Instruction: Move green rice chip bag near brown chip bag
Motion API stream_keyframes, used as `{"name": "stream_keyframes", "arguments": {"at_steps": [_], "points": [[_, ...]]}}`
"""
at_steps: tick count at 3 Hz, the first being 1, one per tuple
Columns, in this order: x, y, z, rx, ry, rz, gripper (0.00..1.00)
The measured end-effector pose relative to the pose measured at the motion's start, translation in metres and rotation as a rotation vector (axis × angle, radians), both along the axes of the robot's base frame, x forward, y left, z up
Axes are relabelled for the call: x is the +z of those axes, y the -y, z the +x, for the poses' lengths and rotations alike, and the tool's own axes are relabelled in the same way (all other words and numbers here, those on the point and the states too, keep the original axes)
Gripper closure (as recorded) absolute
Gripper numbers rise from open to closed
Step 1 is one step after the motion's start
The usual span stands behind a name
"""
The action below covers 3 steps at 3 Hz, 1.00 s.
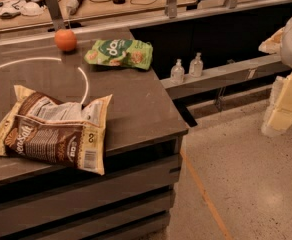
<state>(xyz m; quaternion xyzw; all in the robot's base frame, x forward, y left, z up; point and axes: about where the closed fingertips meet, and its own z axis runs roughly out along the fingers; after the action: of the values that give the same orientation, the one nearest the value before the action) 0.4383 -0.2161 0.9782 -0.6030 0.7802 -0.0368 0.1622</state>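
Green rice chip bag (118, 53): lies flat on the far right part of the countertop, close to its right edge, printed face up, with white lettering and tan round chips showing.
Brown chip bag (51, 131): large and crinkled, with cream-yellow edges. It lies flat at the near left of the same top, barcode corner toward the near edge, well apart from the green bag.
Orange (65, 39): sits just left of the green bag, not touching it, at the far edge of the top.
Countertop (146, 109): dark grey slab over slatted dark panels, with a thin white arc line (82, 81) curving between the two bags.
Pump bottles (177, 71): two small clear ones side by side on a grey ledge (226, 71), right of the counter and lower.
Gripper (281, 116): cream-coloured blocky end of the arm at the far right edge of the view, over the floor and well clear of the counter and both bags. It holds nothing visible; it is wide open.
Floor (246, 184): speckled pale surface crossed by an orange line.
Far desk (86, 9): wooden top with cables and small gear, too unclear to name.
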Motion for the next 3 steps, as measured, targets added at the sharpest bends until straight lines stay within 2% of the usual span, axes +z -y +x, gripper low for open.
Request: {"name": "stream_keyframes", "arguments": {"at_steps": [2,3], "points": [[-0.001,-0.005,0.008,0.001,0.012,0.014,0.0],[-0.006,-0.018,0.043,0.031,0.028,0.037,0.0]]}}
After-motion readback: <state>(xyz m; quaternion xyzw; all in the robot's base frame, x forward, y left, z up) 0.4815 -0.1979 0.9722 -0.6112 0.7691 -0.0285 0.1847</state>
